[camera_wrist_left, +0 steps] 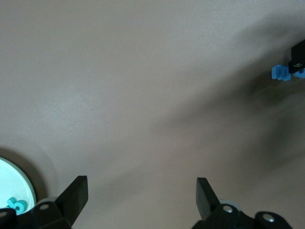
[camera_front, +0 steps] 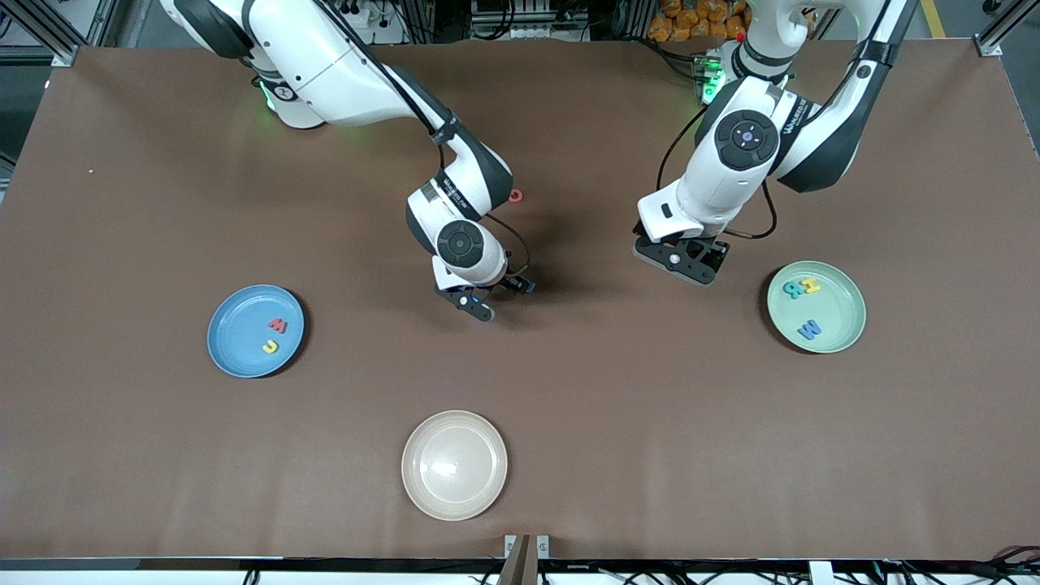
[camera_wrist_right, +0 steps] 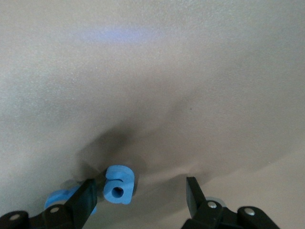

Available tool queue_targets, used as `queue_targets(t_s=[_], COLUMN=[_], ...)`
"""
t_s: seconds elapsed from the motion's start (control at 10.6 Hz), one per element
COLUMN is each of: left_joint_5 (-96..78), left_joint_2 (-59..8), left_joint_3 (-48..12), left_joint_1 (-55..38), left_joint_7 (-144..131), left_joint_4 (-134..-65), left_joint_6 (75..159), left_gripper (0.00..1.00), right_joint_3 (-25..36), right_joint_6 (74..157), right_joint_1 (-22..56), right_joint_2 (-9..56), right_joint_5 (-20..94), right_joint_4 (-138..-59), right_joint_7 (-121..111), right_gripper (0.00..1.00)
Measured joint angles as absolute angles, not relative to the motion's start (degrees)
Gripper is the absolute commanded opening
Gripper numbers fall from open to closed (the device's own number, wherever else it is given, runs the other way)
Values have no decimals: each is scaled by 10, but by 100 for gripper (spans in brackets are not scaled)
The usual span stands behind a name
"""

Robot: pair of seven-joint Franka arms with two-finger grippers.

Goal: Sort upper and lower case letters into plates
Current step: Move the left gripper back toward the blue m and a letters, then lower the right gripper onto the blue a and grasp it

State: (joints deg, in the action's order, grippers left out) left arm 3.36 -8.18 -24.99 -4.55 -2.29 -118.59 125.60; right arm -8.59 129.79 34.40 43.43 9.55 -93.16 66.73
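Observation:
My right gripper (camera_front: 487,296) is low over the middle of the table, open. In the right wrist view a blue lower case "a" (camera_wrist_right: 119,185) lies flat between the open fingers of my right gripper (camera_wrist_right: 139,191), close beside one finger. A second blue letter (camera_wrist_right: 59,198) lies partly hidden by that finger. The blue plate (camera_front: 236,357) holds a red letter (camera_front: 278,326) and a yellow letter (camera_front: 270,347). The mint green plate (camera_front: 841,325) holds a teal letter (camera_front: 790,288), a yellow letter (camera_front: 810,285) and a blue "W" (camera_front: 809,329). My left gripper (camera_front: 682,260) hangs open and empty over bare table beside the mint plate.
A cream-beige plate (camera_front: 454,465) sits empty near the table edge closest to the front camera. A small red letter (camera_front: 516,195) lies on the table beside the right arm's wrist, farther from the camera. The left wrist view shows the mint plate's rim (camera_wrist_left: 26,183) and my left gripper (camera_wrist_left: 141,183).

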Motion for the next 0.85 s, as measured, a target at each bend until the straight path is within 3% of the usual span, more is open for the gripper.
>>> queue_targets(t_s=[0.38, 0.66, 0.85], left_joint_5=[34, 34, 34], left_joint_2=[-82, -82, -82], left_joint_3=[-250, -250, -250], left_joint_1=[-45, -45, -45], left_joint_7=[-23, -23, -23], left_joint_4=[-1186, -1186, -1187], left_joint_6=[1256, 1256, 1255], left_gripper=[100, 100, 100], right_joint_3=[-86, -86, -86], right_joint_6=[1301, 1303, 1297], right_joint_1=[344, 344, 344], right_joint_2=[434, 434, 429], right_joint_5=[95, 95, 95], right_joint_4=[-939, -939, -941], right_joint_7=[667, 667, 667], right_gripper=[78, 45, 30])
